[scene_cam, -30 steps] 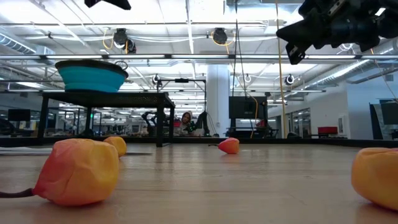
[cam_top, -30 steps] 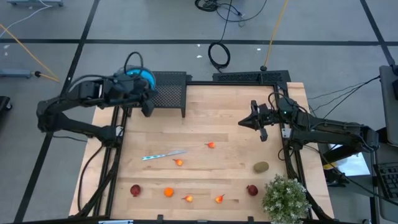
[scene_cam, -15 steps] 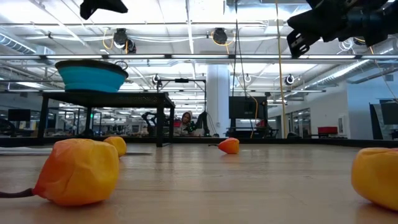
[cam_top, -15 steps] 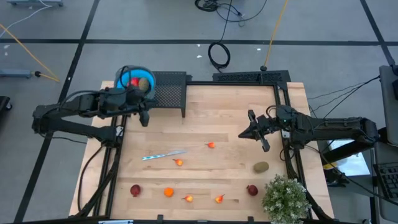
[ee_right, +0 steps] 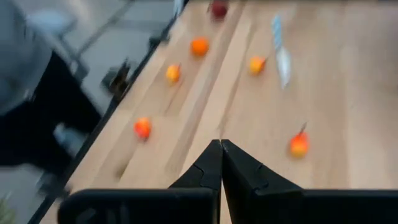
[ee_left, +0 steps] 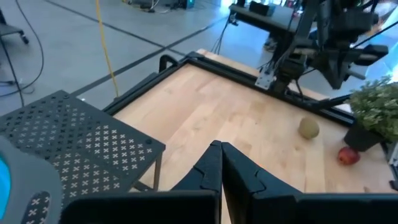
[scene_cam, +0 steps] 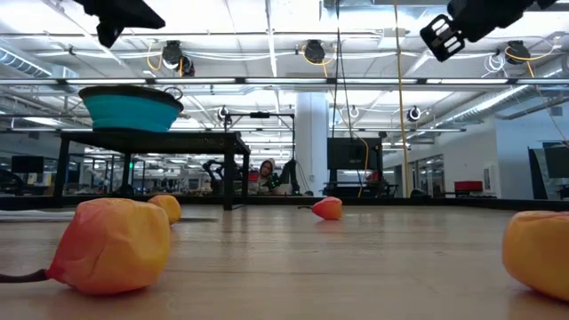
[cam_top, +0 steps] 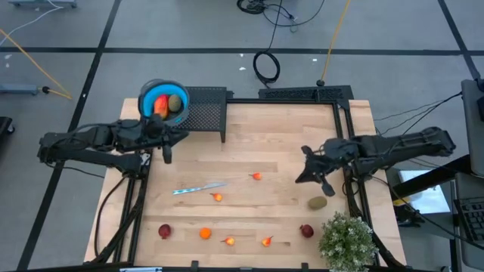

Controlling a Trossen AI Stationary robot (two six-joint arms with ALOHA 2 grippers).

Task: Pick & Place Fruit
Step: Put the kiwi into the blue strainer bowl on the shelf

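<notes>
Right end effector: fingers pressed together, nothing held.
Table: pale wood planks.
Fruit: five small orange pieces scattered; one dark red piece farther off.
Knife: lay near one orange piece.

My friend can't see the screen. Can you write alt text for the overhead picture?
Two dark robot arms reach over a wooden table, the left gripper and right gripper both shut and empty. Small fruits, including a kiwi, and a knife lie scattered on it. A blue bowl holding fruit sits on a rack at the far left corner.

left gripper closed, right gripper closed (both raised)
</notes>
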